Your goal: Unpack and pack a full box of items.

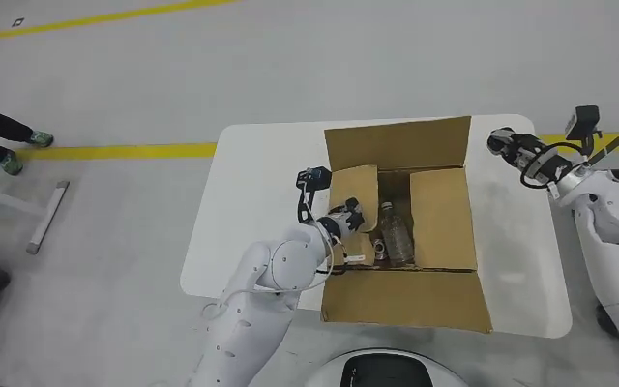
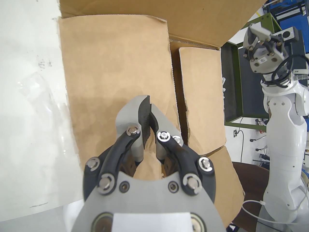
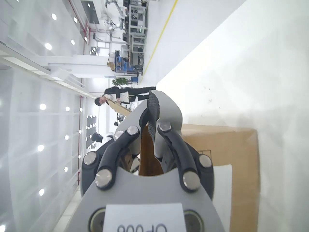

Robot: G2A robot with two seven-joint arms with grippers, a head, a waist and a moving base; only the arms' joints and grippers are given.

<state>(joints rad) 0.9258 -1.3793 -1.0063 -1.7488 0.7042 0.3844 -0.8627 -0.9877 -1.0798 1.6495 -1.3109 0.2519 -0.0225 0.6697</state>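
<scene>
A cardboard box (image 1: 406, 300) sits on a white table (image 1: 242, 193) with its flaps loose. The left pincer (image 2: 147, 108) hangs directly above the box's left inner flap (image 2: 113, 68), its two fingers clenched together with nothing visible between them. Just past its tips, in the narrow gap between that flap and the opposite inner flap (image 1: 443, 218), a clear plastic bottle and a can lie inside the box, so the unpacking appears not yet done. The right pincer (image 3: 151, 103) is likewise clenched and empty. It is held in the air beside the box, which lies below it, and it is well apart from the left pincer and touches nothing. Several things could go wrong from here. Clenched fingers cannot take a bottle, so pushing down as they are would probably only press the flap further over the opening. The flap edge nearest the left pincer looks torn and may rip more if pulled. With nothing steadying the box, a tug on a flap could drag it across the table. The smooth round bottle may slip from a shallow pinch.
</scene>
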